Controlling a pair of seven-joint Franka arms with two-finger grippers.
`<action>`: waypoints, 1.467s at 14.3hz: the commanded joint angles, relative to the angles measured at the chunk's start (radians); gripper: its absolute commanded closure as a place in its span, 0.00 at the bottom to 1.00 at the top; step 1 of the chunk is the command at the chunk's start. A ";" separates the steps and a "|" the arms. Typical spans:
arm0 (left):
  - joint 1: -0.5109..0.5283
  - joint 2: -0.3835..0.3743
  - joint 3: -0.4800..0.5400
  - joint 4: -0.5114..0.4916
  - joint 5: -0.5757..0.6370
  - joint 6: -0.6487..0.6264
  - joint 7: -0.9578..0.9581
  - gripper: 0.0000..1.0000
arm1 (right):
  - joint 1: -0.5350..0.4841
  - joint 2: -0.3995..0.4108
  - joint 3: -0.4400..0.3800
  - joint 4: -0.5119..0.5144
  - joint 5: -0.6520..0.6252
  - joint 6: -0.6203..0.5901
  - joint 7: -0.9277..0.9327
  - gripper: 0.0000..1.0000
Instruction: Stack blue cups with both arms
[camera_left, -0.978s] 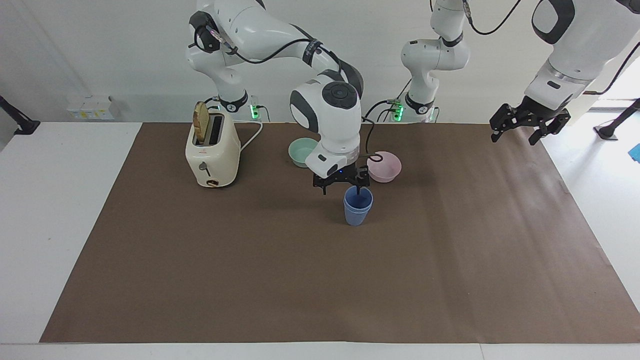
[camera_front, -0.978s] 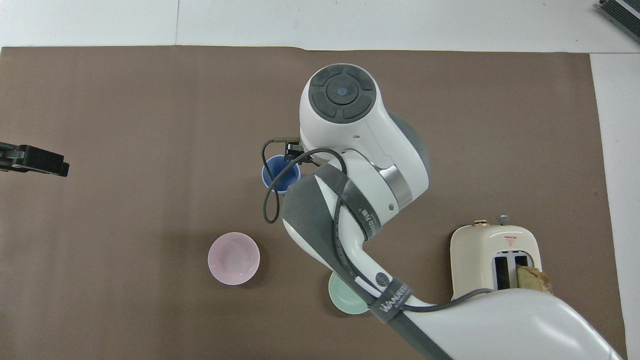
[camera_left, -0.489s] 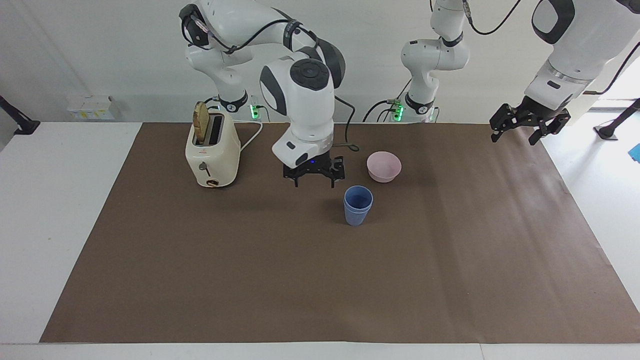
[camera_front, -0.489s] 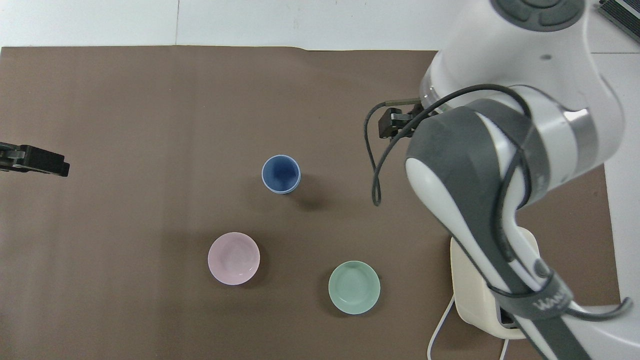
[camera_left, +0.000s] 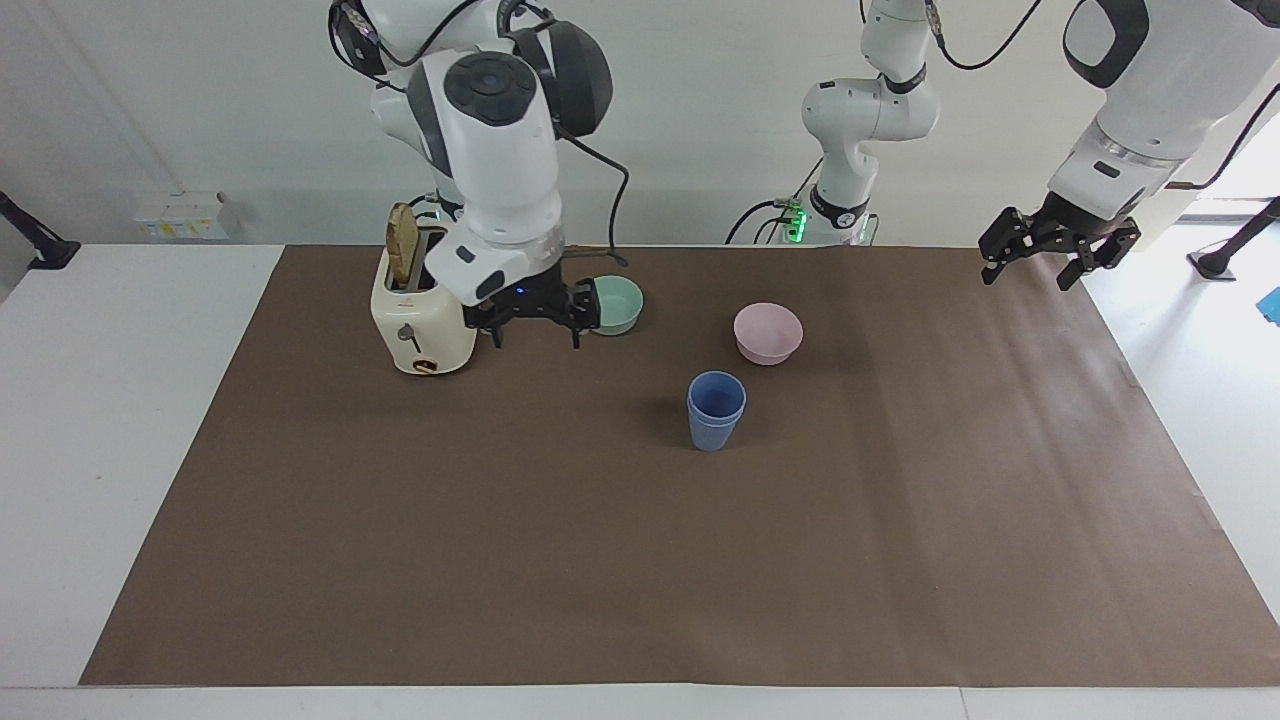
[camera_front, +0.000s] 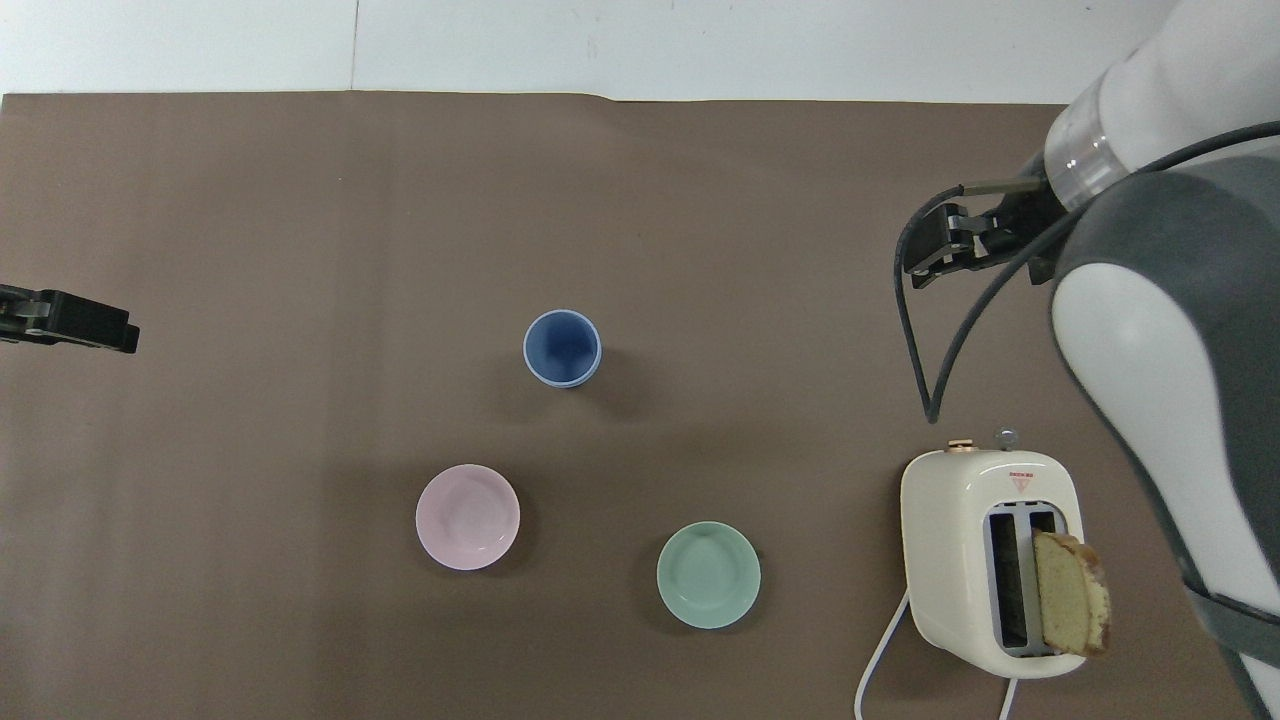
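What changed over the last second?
The right gripper, open and empty, lifted off the stacked blue cups and swung toward the toaster, uncovering the green bowl. Unchanged: cups nested, pink bowl, left gripper waiting open at its table end.

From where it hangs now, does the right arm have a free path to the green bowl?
Probably yes. The right pincer hangs open and empty high above the mat, away from the green bowl. Nothing lies in the bowl, and the cups and pink bowl stand well clear.

The blue cups (camera_front: 562, 347) are sitting nested on the brown mat (camera_front: 300, 220). The pink bowl (camera_front: 467, 517) and the green bowl (camera_front: 708, 575) are lying nearer to the robots.
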 joint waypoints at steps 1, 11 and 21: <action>0.015 -0.009 -0.013 0.001 0.016 -0.011 0.004 0.00 | -0.072 -0.049 0.009 -0.031 0.060 -0.012 -0.046 0.00; 0.014 -0.011 -0.013 0.001 0.016 -0.023 0.002 0.00 | -0.192 -0.230 0.006 -0.340 0.042 0.101 -0.204 0.00; 0.014 -0.011 -0.013 0.000 0.015 -0.025 0.004 0.00 | -0.183 -0.230 0.005 -0.338 0.008 0.143 -0.159 0.00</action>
